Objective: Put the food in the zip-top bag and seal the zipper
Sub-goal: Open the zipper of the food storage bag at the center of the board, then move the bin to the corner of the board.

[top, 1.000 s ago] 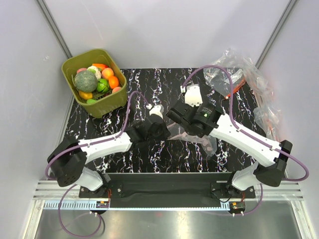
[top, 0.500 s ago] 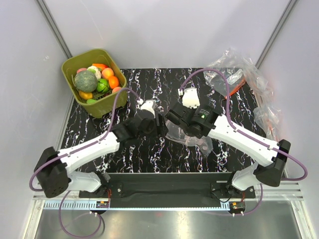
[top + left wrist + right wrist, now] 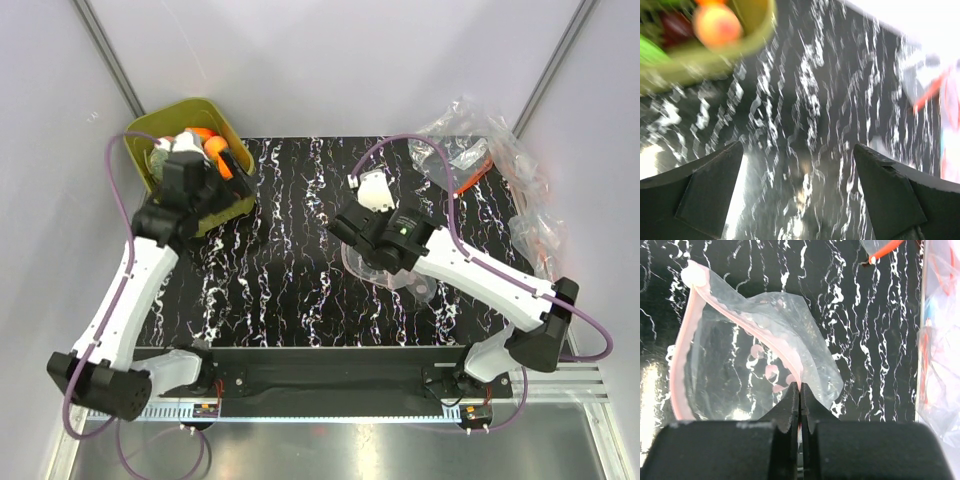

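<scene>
Top view: my left hand over the right rim of the tub, just beside the food, so mine is the nearer arm; my right hand holds the zip-top bag well right of the tub
Left wrist: fingers spread, empty; peach piece inside the tub ahead
Right wrist: right hand pinching the zipper, mouth apparently gaping toward the tub
</scene>
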`<state>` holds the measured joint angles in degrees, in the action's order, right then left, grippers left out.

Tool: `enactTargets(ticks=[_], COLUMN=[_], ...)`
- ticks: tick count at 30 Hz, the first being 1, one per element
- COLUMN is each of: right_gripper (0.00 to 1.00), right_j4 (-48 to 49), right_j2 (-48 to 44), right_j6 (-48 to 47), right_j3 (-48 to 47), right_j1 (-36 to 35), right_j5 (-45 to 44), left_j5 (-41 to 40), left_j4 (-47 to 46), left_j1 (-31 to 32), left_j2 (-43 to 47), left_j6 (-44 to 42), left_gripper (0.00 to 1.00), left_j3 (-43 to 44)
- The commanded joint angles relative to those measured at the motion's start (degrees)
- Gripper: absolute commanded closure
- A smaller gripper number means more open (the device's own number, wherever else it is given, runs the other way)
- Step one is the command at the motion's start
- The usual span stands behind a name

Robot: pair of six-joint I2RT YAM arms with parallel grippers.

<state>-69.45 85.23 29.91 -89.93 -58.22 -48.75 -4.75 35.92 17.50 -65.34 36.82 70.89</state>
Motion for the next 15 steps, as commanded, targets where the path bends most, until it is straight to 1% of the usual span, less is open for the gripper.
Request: enactTargets(ticks=[1, 2, 5, 6, 7, 10, 11, 12, 13, 14, 15], right_gripper=[1.0, 1.0, 1.0, 1.0, 1.0, 1.0, 1.0, 1.0, 1.0, 1.0, 1.0], right_j4=[3.8, 4.1, 5.3, 5.6, 5.8, 6.9, 7.0, 7.5, 7.6, 7.7, 7.8], right_j2=[1.4, 1.6, 2.0, 2.0, 2.1, 2.0, 1.8, 1.7, 1.7, 1.6, 1.4], right_j6=[-3.4, -3.6, -4.9, -5.0, -5.4, -6.1, -6.3, -6.6, -6.8, -7.0, -7.2], right_j3=[-2.9, -2.8, -2.7, -2.7, -2.7, -2.0, -1.7, -1.6, -1.5, -1.3, -1.2], right_j1=[0.4, 0.5, 0.6, 0.7, 0.6, 0.8, 0.8, 0.7, 0.7, 0.8, 0.7], right_j5=[-0.6, -0.3, 0.8, 1.3, 1.5, 2.3, 2.6, 3.0, 3.1, 3.2, 3.5], left_j5=[1.8, 1.9, 3.0, 3.5, 3.5, 0.6, -0.6, -0.8, -0.4, -0.2, 1.2], left_j4=[3.8, 3.9, 4.7, 5.3, 5.8, 8.7, 11.4, 12.8, 14.2, 17.0, 18.3], left_j1=[-5.5, -8.7, -14.1, -15.2, -16.9, -17.4, -17.4, -17.4, -17.4, -17.4, -17.4], left_j2=[-5.5, -7.0, -13.7, -17.5, -19.5, -27.7, -30.1, -35.0, -37.5, -39.8, -44.0], left_j6=[-2.6, -2.7, -2.6, -2.5, -2.9, -4.2, -4.5, -4.9, -5.2, -5.4, -5.5], left_gripper=[0.01, 0.01, 0.01, 0.01, 0.01, 0.01, 0.01, 0.01, 0.01, 0.04, 0.05], left_j3=[9.2, 11.0, 17.9, 19.8, 23.9, 30.3, 35.5, 37.9, 40.2, 44.6, 45.9])
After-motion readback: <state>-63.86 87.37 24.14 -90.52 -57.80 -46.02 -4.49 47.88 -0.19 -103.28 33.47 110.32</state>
